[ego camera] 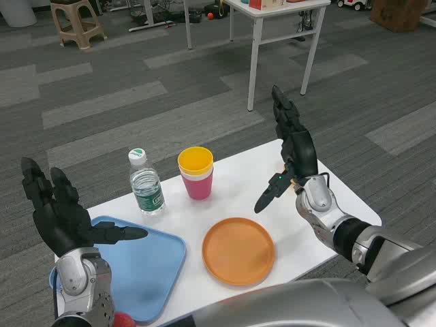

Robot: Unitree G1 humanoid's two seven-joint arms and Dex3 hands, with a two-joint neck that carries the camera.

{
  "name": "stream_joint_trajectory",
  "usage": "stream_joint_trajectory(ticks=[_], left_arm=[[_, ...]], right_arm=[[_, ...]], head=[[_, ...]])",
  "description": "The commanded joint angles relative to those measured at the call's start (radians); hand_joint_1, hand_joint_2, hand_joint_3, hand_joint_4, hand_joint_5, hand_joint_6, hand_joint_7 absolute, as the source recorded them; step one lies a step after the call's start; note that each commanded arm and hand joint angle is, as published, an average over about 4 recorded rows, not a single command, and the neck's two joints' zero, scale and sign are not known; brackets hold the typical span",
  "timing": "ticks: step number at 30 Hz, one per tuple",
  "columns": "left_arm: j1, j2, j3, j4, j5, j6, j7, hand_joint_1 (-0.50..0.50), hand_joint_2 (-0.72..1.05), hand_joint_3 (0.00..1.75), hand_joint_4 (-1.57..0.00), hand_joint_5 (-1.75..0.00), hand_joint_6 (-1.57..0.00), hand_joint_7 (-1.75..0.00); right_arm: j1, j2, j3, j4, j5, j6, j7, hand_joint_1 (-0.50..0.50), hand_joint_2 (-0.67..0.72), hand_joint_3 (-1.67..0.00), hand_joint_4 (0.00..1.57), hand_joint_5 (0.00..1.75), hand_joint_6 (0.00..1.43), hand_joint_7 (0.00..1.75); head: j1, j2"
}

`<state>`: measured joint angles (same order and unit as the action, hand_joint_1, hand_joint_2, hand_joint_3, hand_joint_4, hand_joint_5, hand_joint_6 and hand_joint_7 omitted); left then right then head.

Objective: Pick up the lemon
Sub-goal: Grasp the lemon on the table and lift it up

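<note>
Lemon is mostly hidden behind our right hand on the white table (327,187); our left hand (58,214) and right hand (293,146) hover spread and empty; we judge getting a clear view of it comes first.

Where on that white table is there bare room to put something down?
Bare tabletop lies at the right end, beyond the orange plate, though the right hand hovers there. The blue tray shows bare surface too. It is crowded at the back, where the water bottle and stacked cups stand.
</note>
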<state>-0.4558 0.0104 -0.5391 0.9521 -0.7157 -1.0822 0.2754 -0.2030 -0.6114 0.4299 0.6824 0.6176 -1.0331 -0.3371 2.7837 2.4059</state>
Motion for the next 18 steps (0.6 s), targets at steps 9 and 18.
stream_joint_trajectory(ticks=[9,18], left_arm=[[0.089,0.200,0.060,-0.265,-0.119,-0.074,0.018,-0.26,-0.55,0.09,0.00,0.00,-0.03,-0.07],[0.085,0.203,0.060,-0.264,-0.119,-0.074,0.018,-0.26,-0.55,0.09,0.00,0.00,-0.03,-0.07]], right_arm=[[-0.258,0.294,0.086,0.255,-0.359,-0.269,-0.408,-0.29,0.72,0.00,0.83,0.00,0.00,0.00],[-0.259,0.296,0.086,0.258,-0.360,-0.269,-0.408,-0.29,0.72,0.00,0.83,0.00,0.00,0.00]], head=[[0.081,0.107],[0.080,0.107]])
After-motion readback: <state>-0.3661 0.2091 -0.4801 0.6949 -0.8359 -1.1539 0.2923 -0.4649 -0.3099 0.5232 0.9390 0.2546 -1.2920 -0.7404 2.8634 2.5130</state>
